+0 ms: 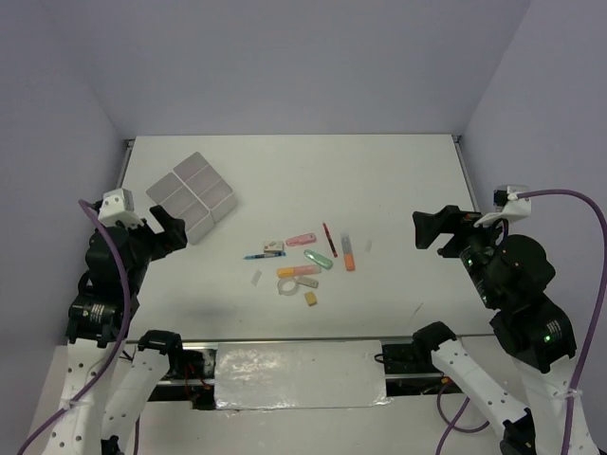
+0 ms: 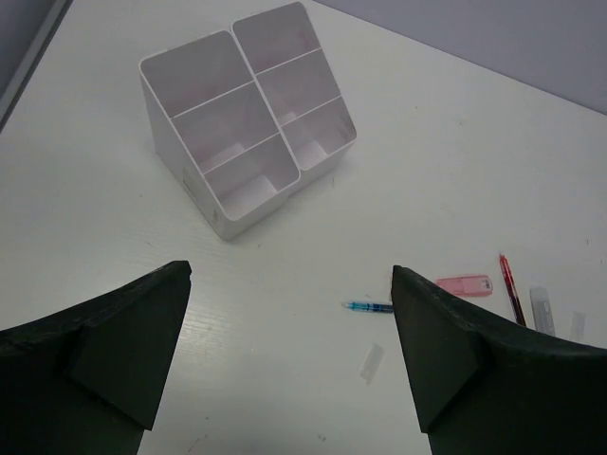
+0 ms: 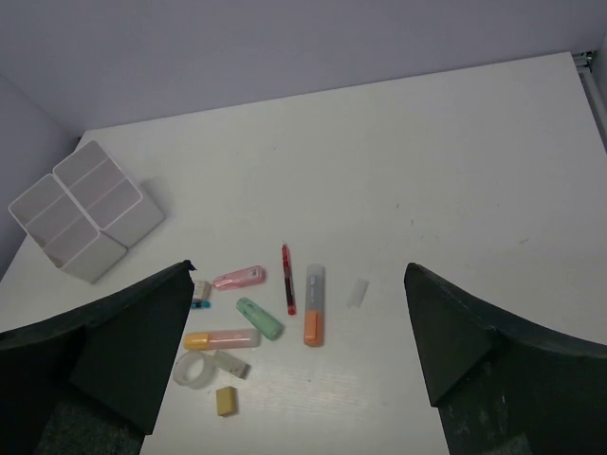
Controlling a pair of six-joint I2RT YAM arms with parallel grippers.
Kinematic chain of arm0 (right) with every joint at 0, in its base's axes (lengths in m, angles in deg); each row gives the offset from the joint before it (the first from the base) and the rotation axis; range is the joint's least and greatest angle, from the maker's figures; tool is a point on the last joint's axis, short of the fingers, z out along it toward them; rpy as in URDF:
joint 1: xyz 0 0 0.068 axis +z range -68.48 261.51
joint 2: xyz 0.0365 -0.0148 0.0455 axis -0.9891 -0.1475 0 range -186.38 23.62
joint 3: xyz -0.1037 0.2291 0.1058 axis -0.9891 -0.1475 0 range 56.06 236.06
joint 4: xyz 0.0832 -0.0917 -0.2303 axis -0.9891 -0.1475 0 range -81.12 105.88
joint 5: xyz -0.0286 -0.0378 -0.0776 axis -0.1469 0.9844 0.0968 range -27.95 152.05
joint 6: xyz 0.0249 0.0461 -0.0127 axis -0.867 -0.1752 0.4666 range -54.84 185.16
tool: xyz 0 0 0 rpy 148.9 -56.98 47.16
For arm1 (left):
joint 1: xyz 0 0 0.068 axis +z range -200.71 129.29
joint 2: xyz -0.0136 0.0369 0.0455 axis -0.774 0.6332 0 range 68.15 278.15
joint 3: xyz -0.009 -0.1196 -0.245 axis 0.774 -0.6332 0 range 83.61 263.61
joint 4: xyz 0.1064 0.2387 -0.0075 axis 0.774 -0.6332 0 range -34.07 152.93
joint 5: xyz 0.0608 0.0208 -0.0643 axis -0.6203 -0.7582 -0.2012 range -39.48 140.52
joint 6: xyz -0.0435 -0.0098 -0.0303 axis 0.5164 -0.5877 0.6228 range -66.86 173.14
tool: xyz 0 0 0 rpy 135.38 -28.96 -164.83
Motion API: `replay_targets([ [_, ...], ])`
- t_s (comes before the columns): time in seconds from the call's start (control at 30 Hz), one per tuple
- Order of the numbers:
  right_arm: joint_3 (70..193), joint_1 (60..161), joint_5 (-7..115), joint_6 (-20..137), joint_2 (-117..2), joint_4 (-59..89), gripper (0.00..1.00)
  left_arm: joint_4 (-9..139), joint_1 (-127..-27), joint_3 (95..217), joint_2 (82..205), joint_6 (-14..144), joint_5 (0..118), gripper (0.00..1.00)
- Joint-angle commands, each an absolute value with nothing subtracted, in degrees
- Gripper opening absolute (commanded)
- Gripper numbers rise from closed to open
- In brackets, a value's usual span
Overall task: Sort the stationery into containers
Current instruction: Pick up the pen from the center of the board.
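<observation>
The stationery lies loose at mid-table: pink marker (image 1: 301, 240), red pen (image 1: 329, 240), orange marker (image 1: 349, 253), green marker (image 1: 318, 259), blue pen (image 1: 264, 255), tape ring (image 1: 287, 284), tan eraser (image 1: 311, 299). The white containers (image 1: 194, 194) stand at the far left with empty compartments (image 2: 247, 123). My left gripper (image 1: 169, 230) is open and empty near the containers, left of the items. My right gripper (image 1: 427, 230) is open and empty, right of the items. The right wrist view shows the pink marker (image 3: 239, 277), red pen (image 3: 287, 289), orange marker (image 3: 314, 318) and tape ring (image 3: 193, 370) between its fingers.
Small white bits lie apart from the pile (image 1: 256, 278) (image 1: 369, 245). A second orange-capped marker (image 3: 221, 338) lies by the tape ring. A taped strip (image 1: 299, 374) runs along the near edge between the arm bases. Lavender-grey walls close the far side.
</observation>
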State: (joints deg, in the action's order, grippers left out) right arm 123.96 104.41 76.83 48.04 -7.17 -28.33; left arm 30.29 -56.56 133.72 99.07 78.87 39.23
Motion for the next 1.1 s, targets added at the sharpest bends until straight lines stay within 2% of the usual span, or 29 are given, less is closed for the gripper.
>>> replay_targets([
  [0.0,123.9,104.7,77.5,47.9,-7.1,-27.2,1.00,31.8,-57.0,133.8,98.2,79.2,38.9,0.99],
  [0.23,123.0,104.7,75.8,48.8,-6.8,-25.4,1.00,32.0,-57.0,133.9,98.7,79.1,39.4,0.99],
  [0.37,122.2,104.7,68.5,49.9,-9.1,-23.3,1.00,32.1,-57.0,133.8,98.8,79.2,39.7,0.99],
  [0.47,122.6,104.7,63.7,49.1,-15.3,-22.8,1.00,32.3,-57.0,133.7,99.3,79.2,40.1,0.99],
  [0.53,121.6,105.4,59.7,48.6,-23.9,-20.9,1.00,32.0,-57.0,133.7,99.7,79.3,40.2,0.99],
  [0.63,121.5,108.0,60.0,49.2,-31.1,-19.1,1.00,32.0,-57.0,133.7,99.8,79.3,40.2,0.99],
  [0.7,122.9,111.3,64.7,50.3,-39.8,-19.4,0.95,32.1,-57.0,133.5,100.1,79.3,40.5,0.99],
  [0.8,125.4,113.5,67.6,51.8,-50.5,-18.7,0.77,32.2,-57.0,133.6,100.8,79.2,40.9,0.99],
  [0.83,126.2,114.7,67.9,51.9,-52.8,-18.3,0.65,32.1,-57.0,133.6,101.1,79.1,41.0,0.99],
  [0.87,126.8,115.1,68.2,52.1,-57.4,-17.9,0.61,32.0,-57.0,133.6,101.4,79.1,41.1,0.99],
  [1.0,130.3,116.2,70.7,53.1,-67.6,-17.8,0.53,32.3,-57.0,133.5,101.5,78.9,42.0,0.99],
  [1.07,131.4,116.4,70.9,53.5,-72.6,-18.0,0.52,32.4,-57.0,133.5,101.3,78.7,42.5,0.99],
])
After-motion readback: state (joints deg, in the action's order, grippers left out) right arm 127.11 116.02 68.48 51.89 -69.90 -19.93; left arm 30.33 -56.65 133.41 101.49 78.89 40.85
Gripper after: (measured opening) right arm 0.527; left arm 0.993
